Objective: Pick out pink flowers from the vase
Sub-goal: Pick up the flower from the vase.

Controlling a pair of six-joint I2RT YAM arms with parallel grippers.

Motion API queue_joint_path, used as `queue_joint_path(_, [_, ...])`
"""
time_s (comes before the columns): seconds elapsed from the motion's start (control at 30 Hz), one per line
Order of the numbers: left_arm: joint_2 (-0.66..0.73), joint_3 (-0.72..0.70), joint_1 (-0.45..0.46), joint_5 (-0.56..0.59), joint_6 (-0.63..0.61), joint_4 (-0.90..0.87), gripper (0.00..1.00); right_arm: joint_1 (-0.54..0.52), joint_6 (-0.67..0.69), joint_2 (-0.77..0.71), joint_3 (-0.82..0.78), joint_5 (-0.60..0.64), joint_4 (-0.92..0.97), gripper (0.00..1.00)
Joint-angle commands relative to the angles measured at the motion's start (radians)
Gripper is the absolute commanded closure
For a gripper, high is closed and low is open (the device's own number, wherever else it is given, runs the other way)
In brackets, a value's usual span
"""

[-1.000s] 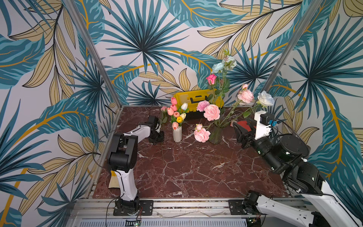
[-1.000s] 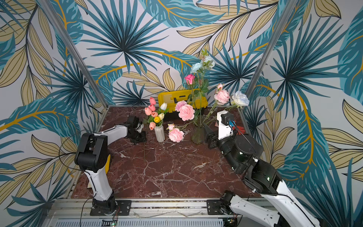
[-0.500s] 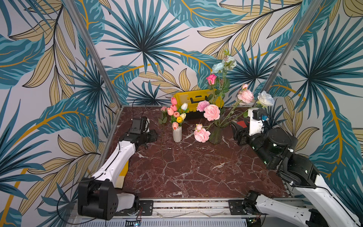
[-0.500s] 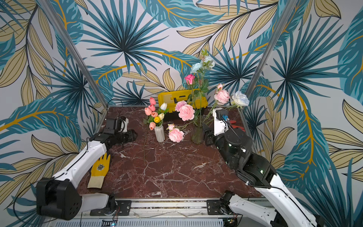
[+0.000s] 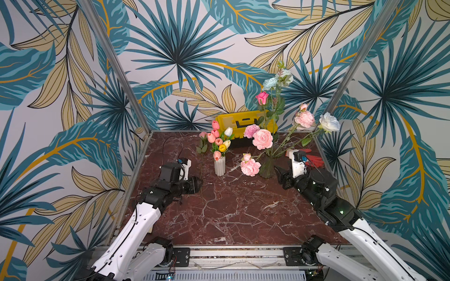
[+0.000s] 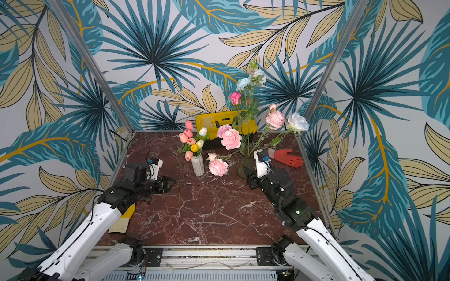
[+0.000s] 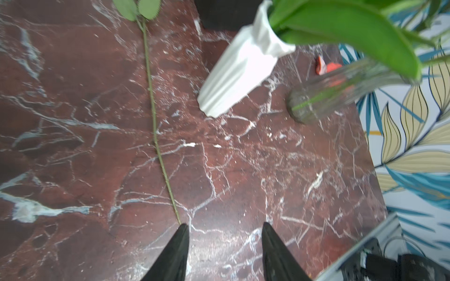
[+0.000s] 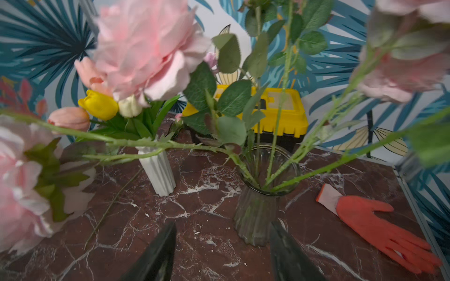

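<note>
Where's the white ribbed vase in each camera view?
Top view: white ribbed vase mid-table, beside the glass vase.
Top view: vase mid-table too, glass vase alongside.
Left wrist: vase between lying stem and glass vase.
Right wrist: vase beside glass vase.
Shared landmark: the glass vase.

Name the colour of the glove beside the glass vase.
The glove is orange-red; the right wrist view shows it best.

You face white walls papered with teal and tan palm leaves, with slanting aluminium posts at the corners. Your work surface is a dark red marble tabletop veined in white.
</note>
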State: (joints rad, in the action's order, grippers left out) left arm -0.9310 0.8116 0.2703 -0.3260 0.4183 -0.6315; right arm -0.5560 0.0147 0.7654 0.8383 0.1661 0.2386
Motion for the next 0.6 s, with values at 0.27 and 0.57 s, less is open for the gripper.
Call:
queue_joint_path(0.27, [0.082, -0.057, 0.059, -0.004, -0.030, -0.010, 0.49, 0.000, 0.671, 0.066, -0.166, -0.143, -0.428, 0.38])
queue_joint_path(0.57, [0.097, -0.066, 0.070, 0.031, -0.033, -0.004, 0.49, 0.003, 0.743, 0.231, -0.114, -0.108, -0.592, 0.39])
